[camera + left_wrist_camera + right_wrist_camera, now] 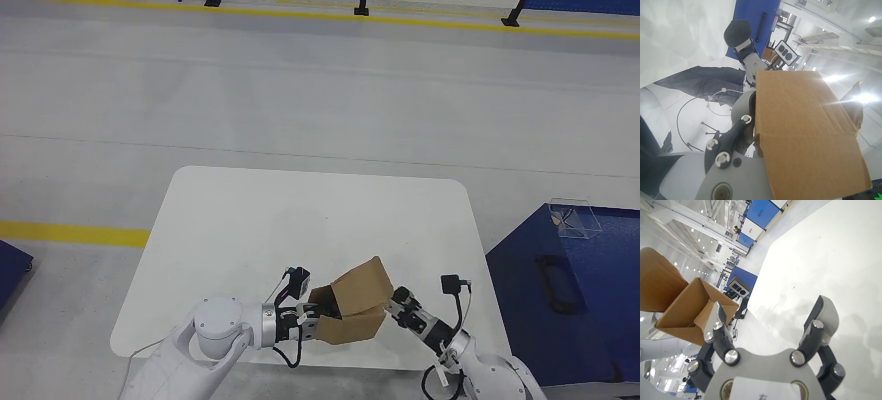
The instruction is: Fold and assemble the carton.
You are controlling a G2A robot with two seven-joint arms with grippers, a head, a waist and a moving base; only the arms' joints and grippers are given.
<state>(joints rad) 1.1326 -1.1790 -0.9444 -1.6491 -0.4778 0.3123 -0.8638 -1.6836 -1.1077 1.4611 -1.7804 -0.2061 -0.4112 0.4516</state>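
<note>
At near edge of table, left claw clamps carton

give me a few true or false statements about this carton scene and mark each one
1. The left pincer grips the carton. True.
2. The right pincer is open. True.
3. The carton lies flat in the middle of the table. False: it is opened into a hollow shape and sits at the table's near edge, between the two arms.
4. The carton sits between the right pincer's fingers. False: it is beside one finger, outside the gap.
5. A blue cabinet stands beside the table. True.
</note>
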